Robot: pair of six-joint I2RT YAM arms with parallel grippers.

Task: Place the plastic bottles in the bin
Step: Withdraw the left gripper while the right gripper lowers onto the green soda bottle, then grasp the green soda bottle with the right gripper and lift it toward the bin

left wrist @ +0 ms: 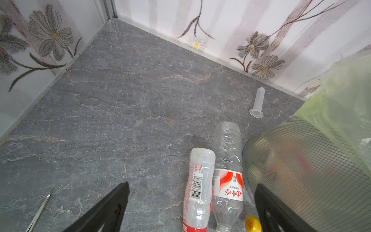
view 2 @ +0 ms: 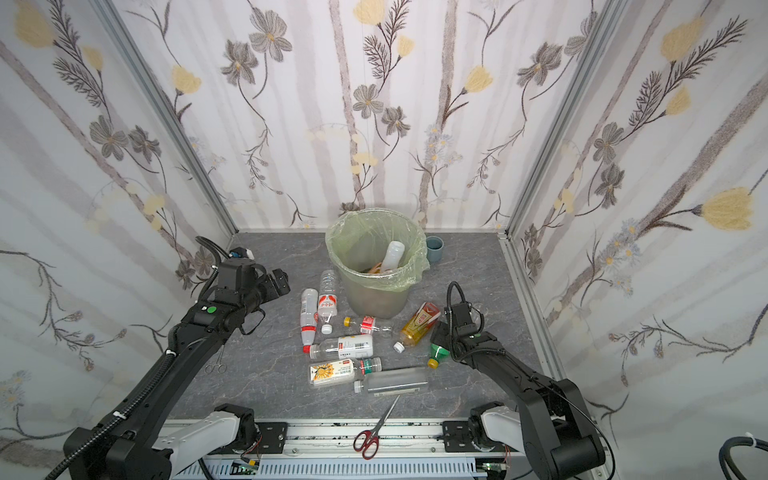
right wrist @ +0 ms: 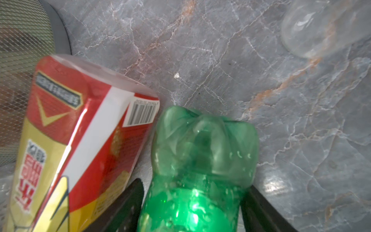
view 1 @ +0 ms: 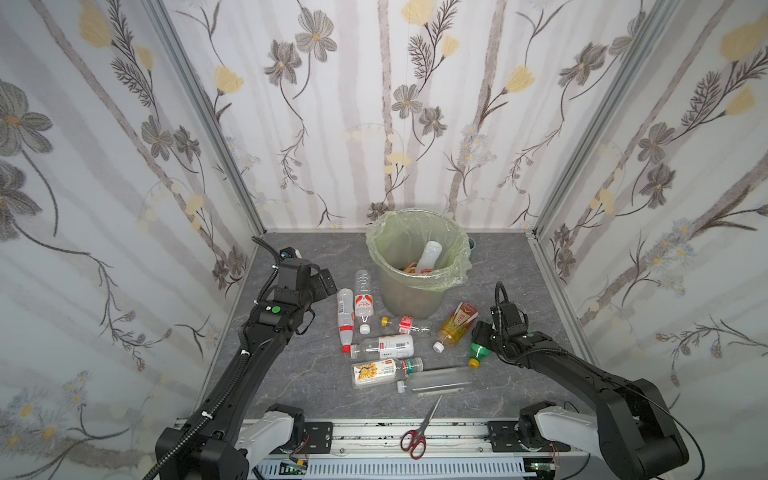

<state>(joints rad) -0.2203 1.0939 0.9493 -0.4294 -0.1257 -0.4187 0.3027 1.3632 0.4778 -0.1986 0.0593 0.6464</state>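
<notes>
The bin (view 1: 409, 297) (view 2: 374, 297), lined with a pale green bag, stands at the back middle and holds a white bottle (view 1: 429, 255). Several plastic bottles lie in front of it. My left gripper (view 1: 325, 283) (left wrist: 192, 184) hangs open over two clear red-labelled bottles (left wrist: 198, 180) (left wrist: 227, 170), beside the bin's mesh wall (left wrist: 301, 160). The right gripper (view 1: 482, 337) (right wrist: 194, 183) is shut on the green bottle (view 1: 478, 353) (right wrist: 202, 140), one finger pressed to each side; the bottle lies on the table. An amber bottle (view 1: 457, 324) (right wrist: 70, 130) lies against it.
Red-handled scissors (view 1: 415, 436) lie at the front edge. Thin metal scissors (view 2: 216, 366) (left wrist: 40, 211) lie left. There is a yellow cap (left wrist: 253, 224) on a small clear bottle, a clear tube (left wrist: 258, 102) near the back wall and a grey-blue cup (view 2: 434, 248) behind the bin.
</notes>
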